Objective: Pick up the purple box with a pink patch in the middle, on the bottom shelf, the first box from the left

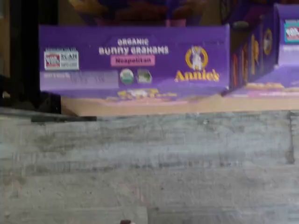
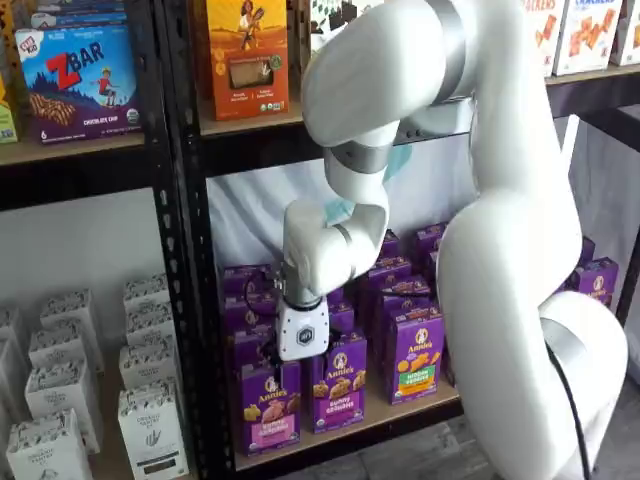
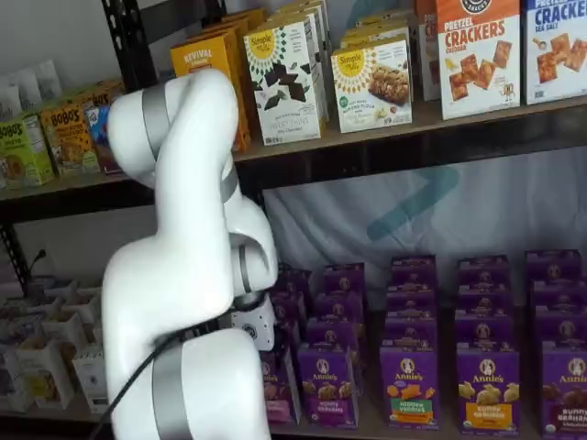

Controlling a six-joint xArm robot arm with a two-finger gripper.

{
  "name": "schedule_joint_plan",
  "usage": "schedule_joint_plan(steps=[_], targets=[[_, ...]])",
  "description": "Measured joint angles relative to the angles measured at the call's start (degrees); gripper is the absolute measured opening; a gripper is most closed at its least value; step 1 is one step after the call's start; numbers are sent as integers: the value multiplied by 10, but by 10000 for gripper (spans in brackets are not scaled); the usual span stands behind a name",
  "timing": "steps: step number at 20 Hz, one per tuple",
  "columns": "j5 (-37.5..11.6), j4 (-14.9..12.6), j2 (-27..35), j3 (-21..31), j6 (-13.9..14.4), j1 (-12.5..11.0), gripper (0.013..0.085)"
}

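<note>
Purple cartons line the front of the bottom shelf (image 2: 400, 415) in a shelf view, and the one at the left end is the purple box (image 2: 270, 408), upright, with the pink band across its lower front. The arm's white gripper (image 2: 302, 352) hangs right above that box, its white body just over the carton's top. The black fingers do not show clearly against the dark cartons behind, so I cannot tell whether they are spread or closed, or whether they touch the box.

Beside the purple box stands a carton with a lilac band (image 2: 338, 384), and next along is one with a green and orange patch (image 2: 417, 352). More purple cartons stack up in rows behind them.

In the wrist view, the top face of the purple box (image 1: 134, 60) fills the middle: "Organic Bunny Grahams", a pink "Neapolitan" label, the yellow Annie's logo. A neighbouring purple carton (image 1: 266, 56) sits just beside it. The tan board edge (image 1: 187, 105) shows under the box, with grey flooring (image 1: 149, 168) beyond.

In a shelf view from the other side, the big white arm (image 3: 183, 275) covers most of the target; only a strip of the purple box (image 3: 278, 385) peeks out beside it, on the bottom shelf (image 3: 385, 429). The gripper's white body (image 3: 252, 328) is partly visible there.
</note>
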Motion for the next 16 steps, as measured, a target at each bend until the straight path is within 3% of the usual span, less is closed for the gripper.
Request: schedule_joint_plan(steps=[4,11,16], targets=[[5,-2,27,-40,3,1,850],[16,-33,62,-101,27,-4,850],[28,-28,72,-124,20,-6,850]])
